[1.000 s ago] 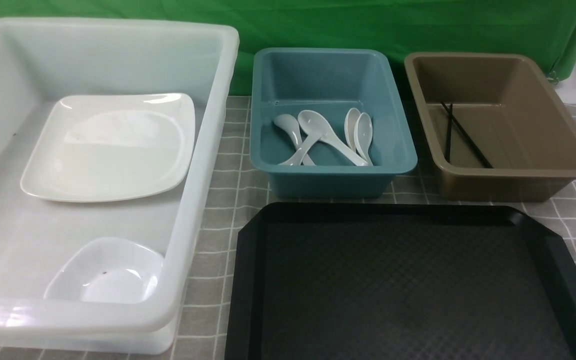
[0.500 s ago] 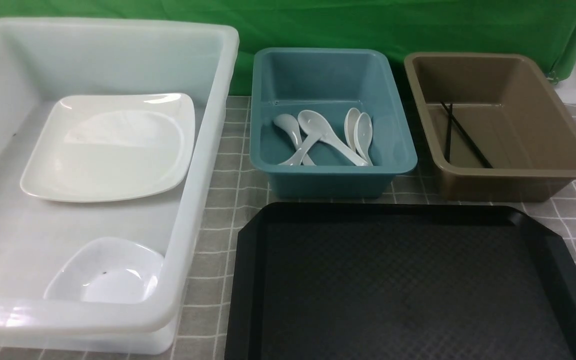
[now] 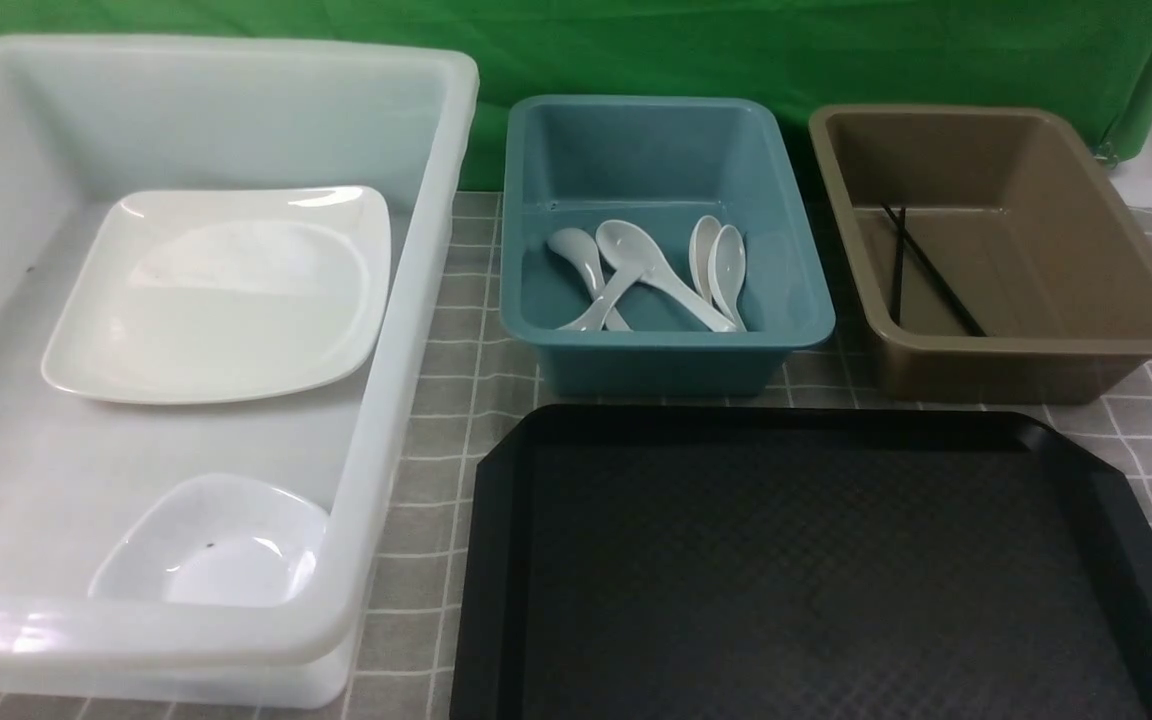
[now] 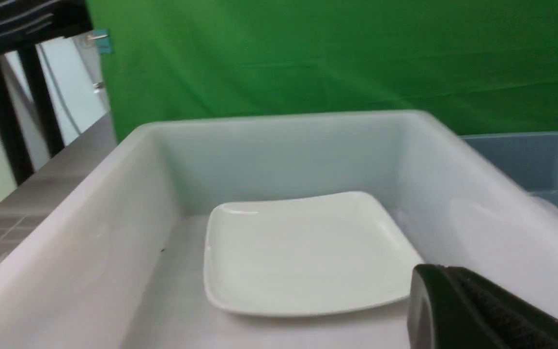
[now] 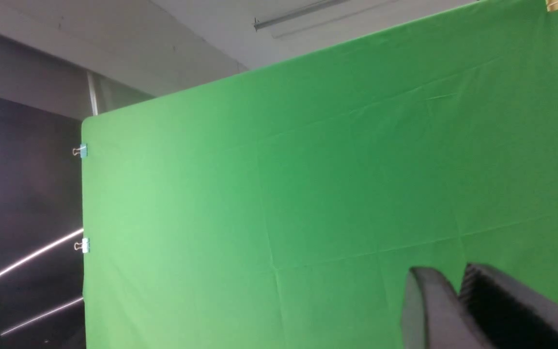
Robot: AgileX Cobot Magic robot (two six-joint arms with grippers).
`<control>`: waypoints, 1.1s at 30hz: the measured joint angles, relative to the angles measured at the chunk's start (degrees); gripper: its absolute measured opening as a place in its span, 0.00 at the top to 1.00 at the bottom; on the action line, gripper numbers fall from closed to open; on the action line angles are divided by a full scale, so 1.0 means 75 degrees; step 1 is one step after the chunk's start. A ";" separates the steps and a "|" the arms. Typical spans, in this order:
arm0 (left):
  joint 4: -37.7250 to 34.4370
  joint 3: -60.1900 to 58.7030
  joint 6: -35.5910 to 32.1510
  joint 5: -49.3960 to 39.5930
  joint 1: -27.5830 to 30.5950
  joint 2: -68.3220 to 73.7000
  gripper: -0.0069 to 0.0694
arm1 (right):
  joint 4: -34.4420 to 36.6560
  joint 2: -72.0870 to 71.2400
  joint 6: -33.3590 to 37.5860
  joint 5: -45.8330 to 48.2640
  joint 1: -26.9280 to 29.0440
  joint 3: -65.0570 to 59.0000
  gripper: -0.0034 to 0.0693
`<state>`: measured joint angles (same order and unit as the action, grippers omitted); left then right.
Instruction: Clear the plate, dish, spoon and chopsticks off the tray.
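Tray (image 3: 816, 560) bare, tableware sorted into three tubs.

Front view: plate (image 3: 221, 295) lies flat toward the far end of the white tub (image 3: 406, 330), and the dish (image 3: 211, 548) sits in that tub's near corner (well apart from the plate). Five white spoons, among them the spoon (image 3: 656, 270), lie in the teal tub (image 3: 526, 260); the chopsticks (image 3: 921, 268) rest in the brown tub (image 3: 1116, 240).
Left wrist view: the left gripper (image 4: 482, 310) hangs over the white tub's near end, its black pads pressed together, holding nothing, with the plate beyond it.
Right wrist view: the right gripper (image 5: 458, 291) points up at the green backdrop (image 5: 308, 194), fingers slightly apart, nothing between them.
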<state>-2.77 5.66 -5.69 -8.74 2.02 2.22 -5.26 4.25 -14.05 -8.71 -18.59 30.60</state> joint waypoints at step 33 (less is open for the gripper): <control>0.0171 -0.0802 0.0020 -0.0252 0.0224 -0.0310 0.91 | 0.0000 -0.0009 0.0585 0.0298 0.0000 -0.0003 0.66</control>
<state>-1.48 -0.36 -5.54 -10.63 3.70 -0.11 -5.26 4.18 -9.66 -6.47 -18.59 30.57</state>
